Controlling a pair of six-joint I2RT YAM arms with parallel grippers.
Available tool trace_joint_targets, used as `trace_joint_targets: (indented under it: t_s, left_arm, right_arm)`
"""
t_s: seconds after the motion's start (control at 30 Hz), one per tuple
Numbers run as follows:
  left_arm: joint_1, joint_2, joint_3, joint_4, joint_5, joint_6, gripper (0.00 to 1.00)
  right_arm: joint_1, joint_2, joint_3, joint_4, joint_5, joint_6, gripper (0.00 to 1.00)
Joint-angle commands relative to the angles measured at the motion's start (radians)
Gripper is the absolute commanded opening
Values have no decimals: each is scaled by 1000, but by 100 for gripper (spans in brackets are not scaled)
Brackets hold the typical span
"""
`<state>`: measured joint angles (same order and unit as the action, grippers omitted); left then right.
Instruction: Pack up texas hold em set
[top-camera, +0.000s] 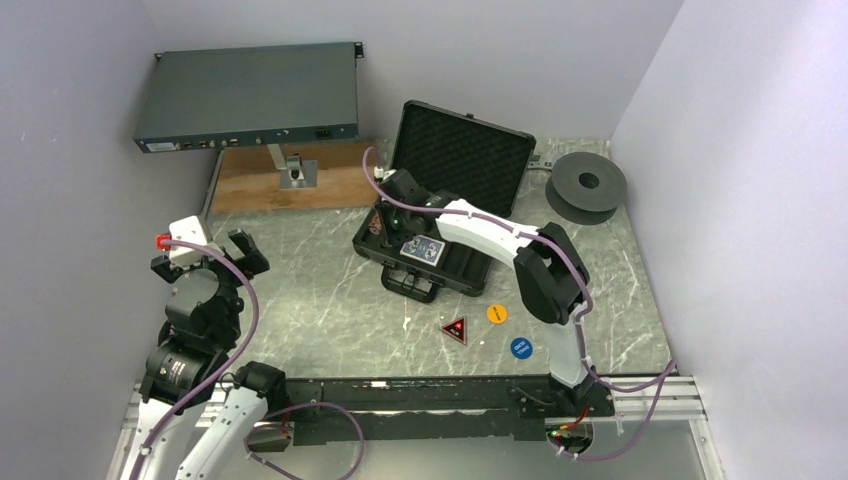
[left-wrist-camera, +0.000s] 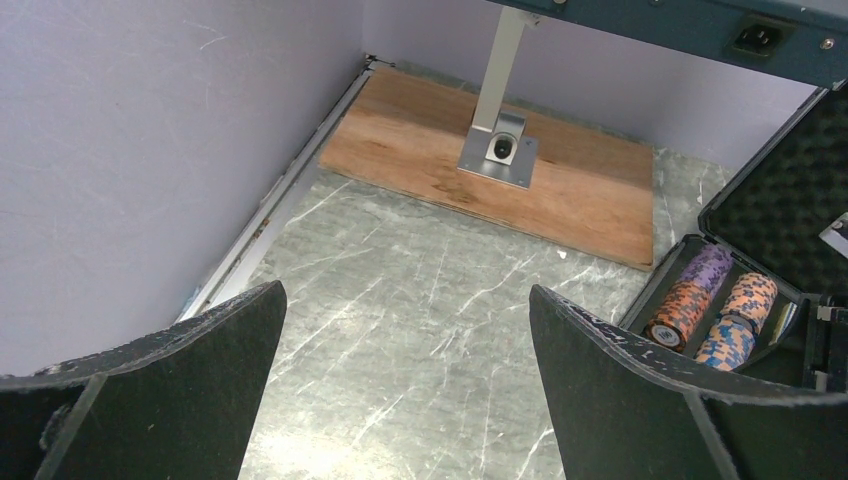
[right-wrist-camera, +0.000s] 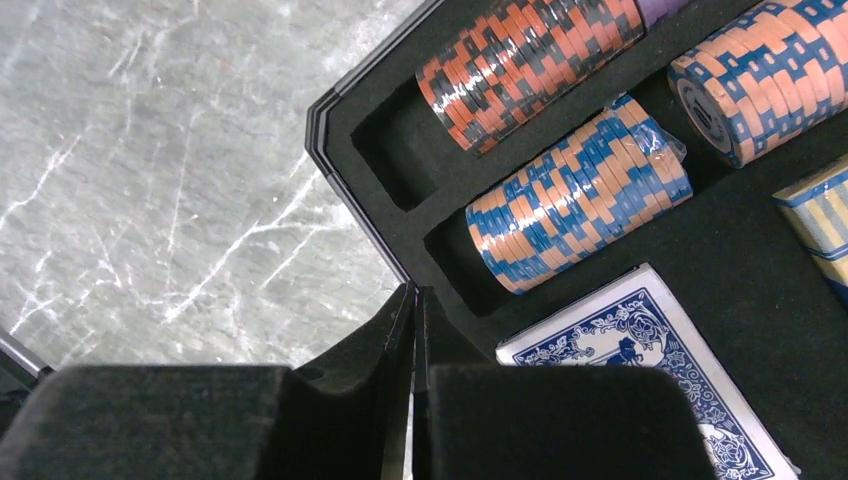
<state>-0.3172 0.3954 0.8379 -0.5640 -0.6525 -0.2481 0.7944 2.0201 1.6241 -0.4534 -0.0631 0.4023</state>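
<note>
Black foam lines the open briefcase (top-camera: 462, 155) at the far middle of the marble table (top-camera: 320, 290); inside I count four chip rolls (right-wrist-camera: 580, 195) in plain view and one blue card deck (right-wrist-camera: 640, 350). Three buttons lie nearer me: red-triangle button (top-camera: 455, 330), orange button (top-camera: 497, 313), blue button (top-camera: 521, 347). My right gripper (right-wrist-camera: 412, 300) hangs over the case's left corner, fingers pressed together on nothing. My left gripper (left-wrist-camera: 405, 295) waits at the left, spread wide, empty.

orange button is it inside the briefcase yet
No, the orange button lies on the table, outside the briefcase and on the side nearer the arms.
</note>
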Motion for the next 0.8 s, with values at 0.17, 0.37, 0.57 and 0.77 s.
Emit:
trace_joint_targets:
  t_s: [0.17,0.37,0.57,0.77]
  left_arm:
    - [13,7,3,31,-18,16,98]
    - [18,7,-1,35,-16,19,98]
    - [21,16,0,36,-13,19,98]
    - [23,9,2,30,-19,17,98]
  right_arm:
    - [0,51,39,-24,17,-48,4]
    - [-20,68,48,-18,32,-54,3]
    - [-52,84,79,-16,39,-58,3]
    - [-80,105,112,-23,57,-74,2]
